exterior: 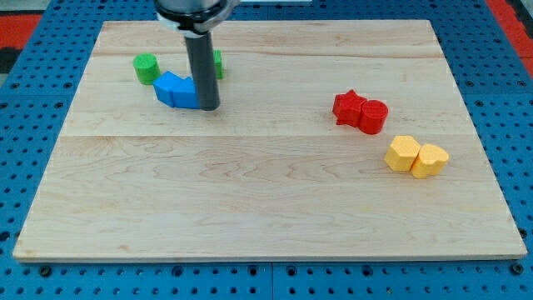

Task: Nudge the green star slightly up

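Note:
The green star [218, 64] sits near the view's top left and is mostly hidden behind my rod; only its right edge shows. My tip [208, 108] rests on the board just below the green star and touches the right end of the blue blocks [175, 90]. A green cylinder [146, 68] stands to the left of the blue blocks.
A red star [348, 107] and a red cylinder [374, 117] touch each other at the view's right. Two yellow blocks [415, 157] lie side by side below them. The wooden board [250, 200] lies on a blue perforated table [516, 125].

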